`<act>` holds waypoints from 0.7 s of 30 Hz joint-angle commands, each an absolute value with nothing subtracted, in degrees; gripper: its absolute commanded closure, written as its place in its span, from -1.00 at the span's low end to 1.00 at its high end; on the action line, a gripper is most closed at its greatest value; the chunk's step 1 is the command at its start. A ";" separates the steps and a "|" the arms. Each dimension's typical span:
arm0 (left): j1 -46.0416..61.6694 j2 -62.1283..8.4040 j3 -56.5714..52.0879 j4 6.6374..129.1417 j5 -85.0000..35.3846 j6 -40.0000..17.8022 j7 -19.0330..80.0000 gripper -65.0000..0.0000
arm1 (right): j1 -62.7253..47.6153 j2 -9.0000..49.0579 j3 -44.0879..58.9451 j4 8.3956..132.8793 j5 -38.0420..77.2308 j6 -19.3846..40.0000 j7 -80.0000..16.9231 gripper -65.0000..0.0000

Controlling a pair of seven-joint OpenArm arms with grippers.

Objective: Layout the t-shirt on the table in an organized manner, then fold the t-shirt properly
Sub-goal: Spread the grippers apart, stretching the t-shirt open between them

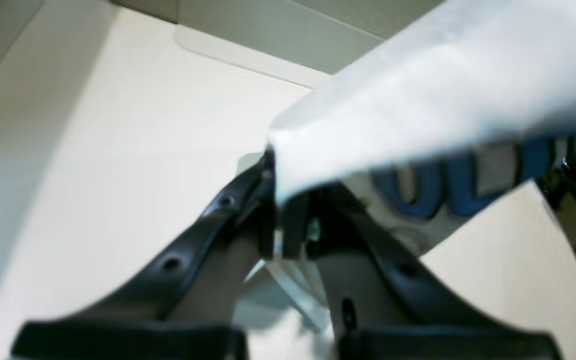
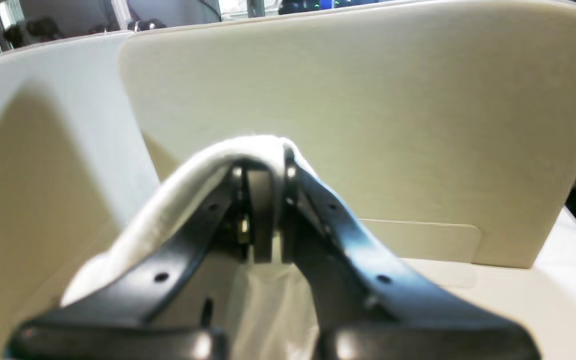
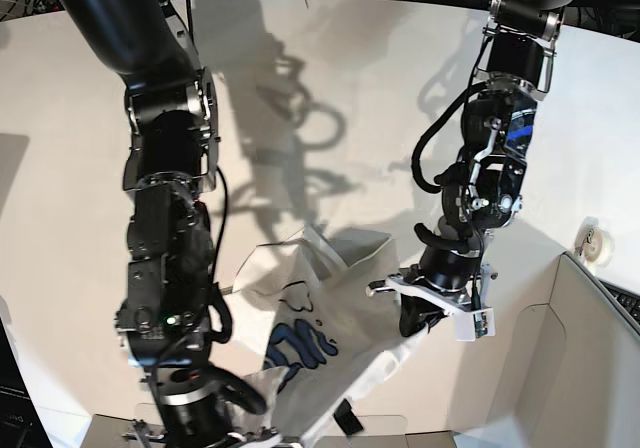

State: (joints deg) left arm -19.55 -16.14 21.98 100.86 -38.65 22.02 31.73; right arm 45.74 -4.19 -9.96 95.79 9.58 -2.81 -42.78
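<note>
While both grippers pinch the t-shirt (image 3: pixel 320 318), the white table (image 3: pixel 330 98) spreads bare beyond the fingers (image 1: pixel 228 200), panels behind.

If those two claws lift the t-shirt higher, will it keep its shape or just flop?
Probably flop: the t-shirt already sags between the left gripper and the right gripper. It drapes limply over the right one, so it is likely light and soft.

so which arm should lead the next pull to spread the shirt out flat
Probably the left gripper: it is shut on the t-shirt and has bare table beyond it. The right gripper, also shut on cloth, sits close to the corner panel.
</note>
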 commanded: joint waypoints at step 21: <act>-47.78 -34.86 21.41 95.16 -55.78 20.44 39.60 1.00 | 58.15 -9.00 -7.34 89.89 17.01 -2.42 -45.14 1.00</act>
